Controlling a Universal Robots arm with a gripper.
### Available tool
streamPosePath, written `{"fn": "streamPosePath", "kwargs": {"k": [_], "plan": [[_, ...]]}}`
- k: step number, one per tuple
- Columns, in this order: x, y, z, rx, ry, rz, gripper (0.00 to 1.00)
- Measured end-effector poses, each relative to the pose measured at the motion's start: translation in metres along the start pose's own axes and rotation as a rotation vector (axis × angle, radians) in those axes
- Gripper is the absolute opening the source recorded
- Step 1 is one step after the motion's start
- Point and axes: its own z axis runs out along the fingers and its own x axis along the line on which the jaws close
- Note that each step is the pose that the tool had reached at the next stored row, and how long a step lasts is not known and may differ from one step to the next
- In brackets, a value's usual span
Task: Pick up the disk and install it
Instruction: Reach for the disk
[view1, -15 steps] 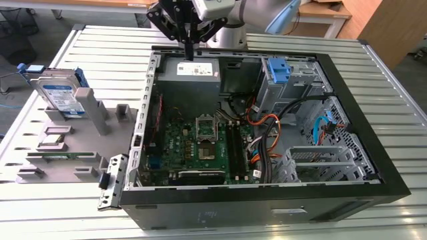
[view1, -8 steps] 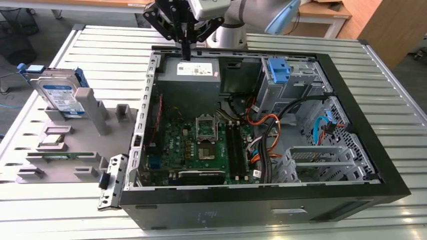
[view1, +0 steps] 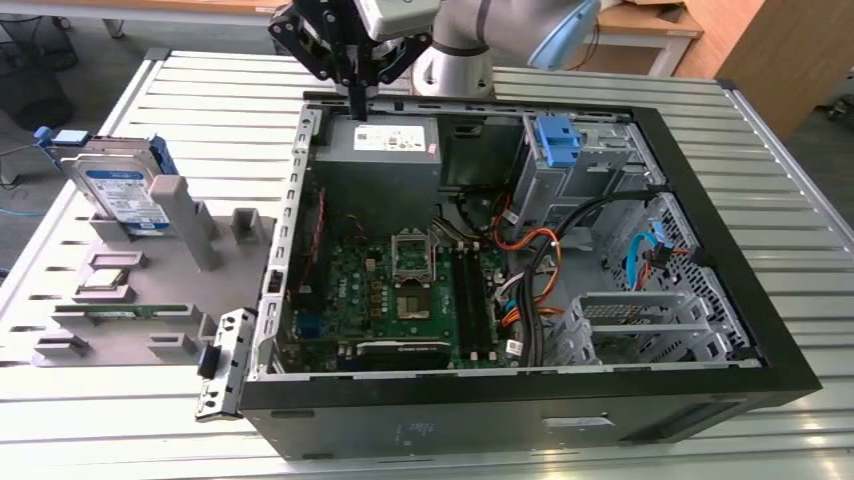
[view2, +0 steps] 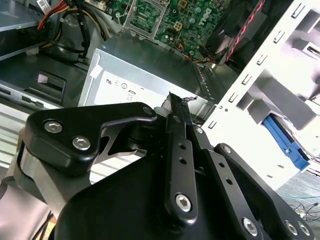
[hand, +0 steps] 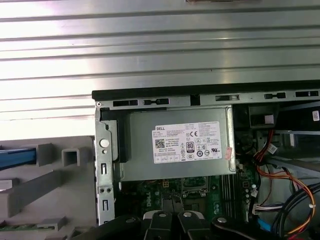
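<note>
Disk (view1: 123, 192), flat rectangular silver hard drive with white-and-blue label clipped in blue plastic carrier frame, propped on edge against a post of grey plastic holder tray (view1: 160, 305) at the exterior view's left. Tray lying on slatted metal bench (view1: 200, 85), just beside open black computer case (view1: 534, 385), with disk outside the case and not yet picked up. Well apart from it, black claw (view1: 358, 108) hanging tips-down over the case's far edge, pressed together with nothing between, just above silver power supply box (view1: 394, 140); same box seen past the closed tips in the second wrist view. Deeper inside the case, green motherboard (view1: 400, 290), orange and black cables (view1: 534, 250), and tall blue plastic bracket (view1: 557, 140) on the metal cage.
</note>
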Motion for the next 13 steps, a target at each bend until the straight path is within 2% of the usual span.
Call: {"fn": "streamPosePath", "kwargs": {"k": [13], "plan": [[0.0304, -0.0023, -0.0006, 0.0000, -0.0006, 0.000, 0.10]]}}
